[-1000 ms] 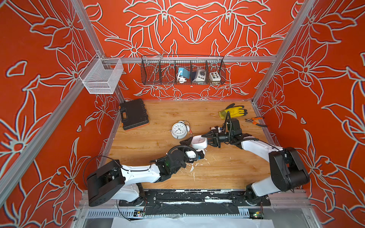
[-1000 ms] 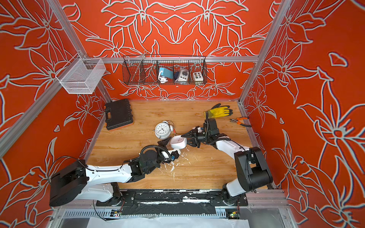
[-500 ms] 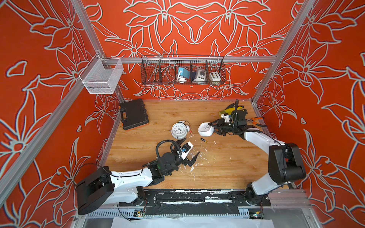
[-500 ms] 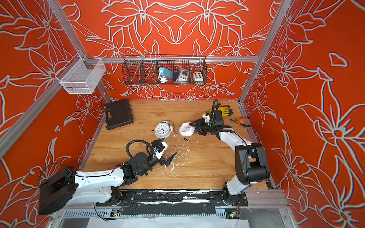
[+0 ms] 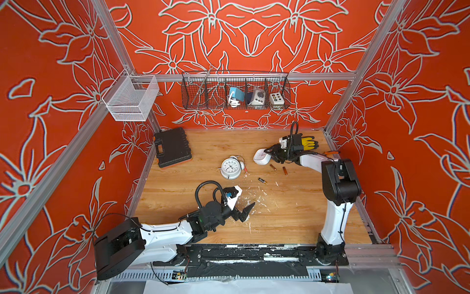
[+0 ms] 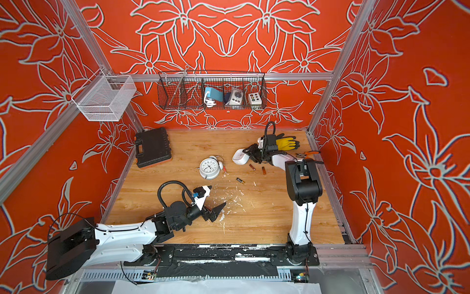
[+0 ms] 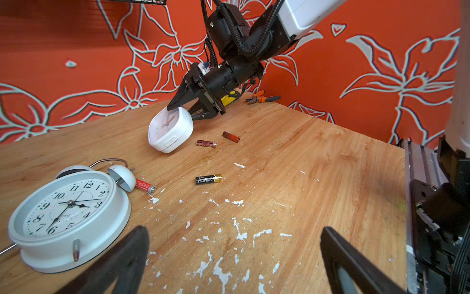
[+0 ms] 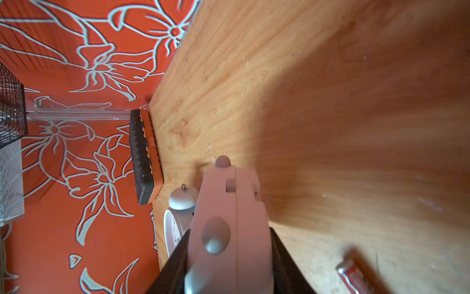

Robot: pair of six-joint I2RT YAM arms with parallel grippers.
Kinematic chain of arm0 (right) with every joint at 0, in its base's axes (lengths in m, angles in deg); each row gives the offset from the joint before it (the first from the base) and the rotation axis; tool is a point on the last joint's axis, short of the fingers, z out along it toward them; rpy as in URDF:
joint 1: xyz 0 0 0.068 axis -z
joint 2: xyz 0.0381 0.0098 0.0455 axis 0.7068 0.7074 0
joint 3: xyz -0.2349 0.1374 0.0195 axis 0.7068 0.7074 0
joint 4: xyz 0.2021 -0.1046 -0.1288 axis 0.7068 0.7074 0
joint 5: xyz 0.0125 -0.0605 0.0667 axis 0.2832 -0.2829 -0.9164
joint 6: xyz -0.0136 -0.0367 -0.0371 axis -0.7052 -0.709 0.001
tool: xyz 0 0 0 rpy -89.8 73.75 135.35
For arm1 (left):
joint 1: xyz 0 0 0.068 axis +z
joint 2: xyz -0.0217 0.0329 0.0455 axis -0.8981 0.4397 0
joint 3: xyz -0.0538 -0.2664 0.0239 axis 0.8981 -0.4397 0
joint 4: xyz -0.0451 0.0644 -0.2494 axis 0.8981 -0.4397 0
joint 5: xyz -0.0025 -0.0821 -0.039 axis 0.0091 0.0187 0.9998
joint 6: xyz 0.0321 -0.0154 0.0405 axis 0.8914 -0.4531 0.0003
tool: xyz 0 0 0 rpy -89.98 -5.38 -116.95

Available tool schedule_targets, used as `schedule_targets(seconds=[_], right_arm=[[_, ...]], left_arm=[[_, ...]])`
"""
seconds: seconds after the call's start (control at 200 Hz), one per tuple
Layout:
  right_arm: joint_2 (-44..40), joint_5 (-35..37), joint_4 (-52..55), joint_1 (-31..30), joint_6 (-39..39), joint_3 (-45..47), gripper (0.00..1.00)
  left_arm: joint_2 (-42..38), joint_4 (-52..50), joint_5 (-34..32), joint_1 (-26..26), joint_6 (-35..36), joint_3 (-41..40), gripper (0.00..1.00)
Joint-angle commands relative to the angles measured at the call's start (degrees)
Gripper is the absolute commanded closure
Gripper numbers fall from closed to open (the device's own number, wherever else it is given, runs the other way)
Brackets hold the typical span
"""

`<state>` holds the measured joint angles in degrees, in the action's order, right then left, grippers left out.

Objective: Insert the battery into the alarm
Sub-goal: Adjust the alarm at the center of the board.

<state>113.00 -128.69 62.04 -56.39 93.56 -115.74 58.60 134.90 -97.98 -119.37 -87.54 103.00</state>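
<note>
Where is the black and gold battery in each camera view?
In a top view: the black and gold battery lies on bare wood, just past the round alarm clock toward the right arm.
In a top view: same spot beside that clock.
Left wrist: on the wood past the clock.
Right wrist: not in it.
Shared landmark: the round alarm clock, seen in all four.

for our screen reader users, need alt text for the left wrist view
The right hand grips a square white alarm clock, tilted, over the wooden table. Four loose batteries lie scattered nearby, and a round twin-bell alarm clock lies face up in the foreground beside the open left hand.
</note>
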Motion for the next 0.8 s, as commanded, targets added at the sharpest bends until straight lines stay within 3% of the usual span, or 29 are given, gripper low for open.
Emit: schedule_targets(seconds=[0.0,0.165,0.415,0.796], right_arm=[[2.63,-0.94,-4.19,-0.02,1.74,-2.22,0.74],[4.48,-0.63,-2.48,-0.05,0.27,-4.48,0.66],[6.28,-1.52,-2.23,0.20,0.28,-5.76,0.32],[6.45,0.63,2.50,1.58,-3.42,-6.57,0.21]], left_arm=[[-1.39,-0.14,-0.82,0.35,-1.39,-1.15,0.01],[-1.40,-1.10,-1.08,0.35,-0.47,-0.84,0.01],[-0.42,-1.25,-2.61,0.51,-1.03,-0.57,0.01],[-0.86,-3.28,-3.11,4.66,-6.09,0.00,0.01]])
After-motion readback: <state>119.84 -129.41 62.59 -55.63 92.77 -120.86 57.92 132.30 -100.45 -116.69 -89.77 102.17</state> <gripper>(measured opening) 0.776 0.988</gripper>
